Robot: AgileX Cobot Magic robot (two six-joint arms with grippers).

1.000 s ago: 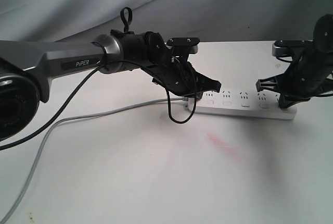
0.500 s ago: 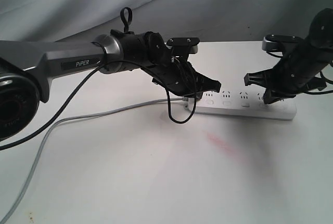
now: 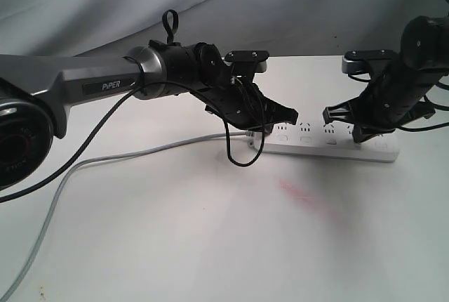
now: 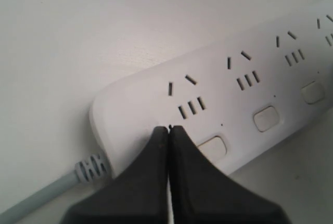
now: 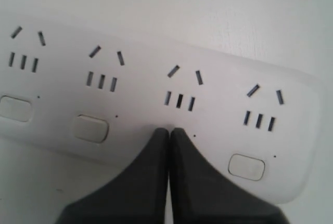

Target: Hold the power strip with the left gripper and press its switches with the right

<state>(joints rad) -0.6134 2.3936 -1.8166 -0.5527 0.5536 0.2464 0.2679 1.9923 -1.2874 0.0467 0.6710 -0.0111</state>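
Left tool (image 4: pixel 169 128): fingers together, tip apparently down on the cord end of the power strip (image 3: pixel 319 149), which lies flat on the worktop (image 3: pixel 210 239). Right tool (image 5: pixel 169 130): fingers together, tip covering one of the switches (image 5: pixel 246 166). Risk: strip merely pinned, not clamped. An off-centre press could skid it.

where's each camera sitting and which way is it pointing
Exterior view: off the arms, low over the table, facing a grey backdrop; shows the grey arm, black arm and power strip.
Left wrist view: on the left arm, looking down past the shut left gripper at the strip's cord end.
Right wrist view: on the right arm, looking down past the shut right gripper at the strip's other end.
Shared: all three see the strip's switches.
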